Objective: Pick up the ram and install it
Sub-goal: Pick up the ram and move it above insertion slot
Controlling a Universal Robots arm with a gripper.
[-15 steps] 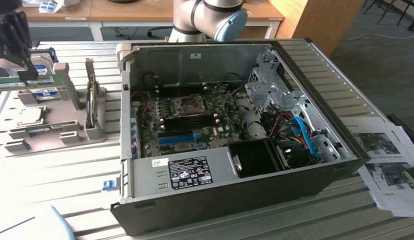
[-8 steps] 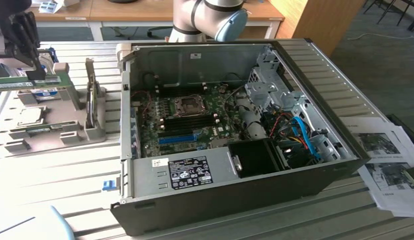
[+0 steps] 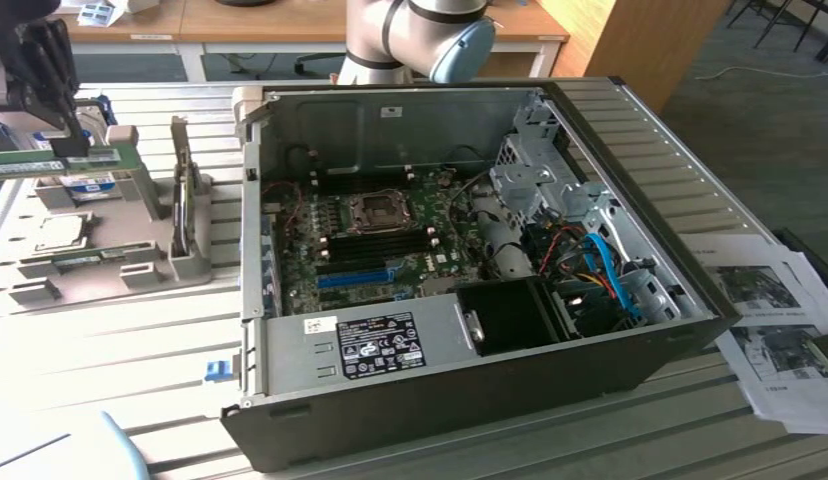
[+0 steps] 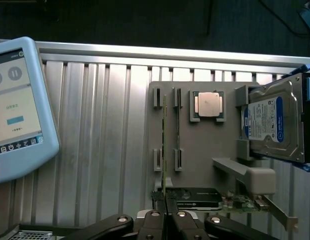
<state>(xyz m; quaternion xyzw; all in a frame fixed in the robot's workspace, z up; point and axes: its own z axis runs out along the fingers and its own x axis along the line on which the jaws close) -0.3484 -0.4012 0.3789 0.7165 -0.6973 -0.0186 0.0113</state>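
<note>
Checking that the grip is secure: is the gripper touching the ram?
Touching. In the wrist view the gripper is shut on the near edge of the ram, which is seen edge-on, and no gap shows between them.

Edge-on ram (image 4: 164,145), chips hidden, robot arm (image 3: 414,35) cropped at frame edge, pendant screen (image 4: 15,100) text unreadable.

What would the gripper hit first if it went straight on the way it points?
Probably the gray tray: the ram held by the gripper would reach it first, by the slot brackets. Depth is unclear.
</note>
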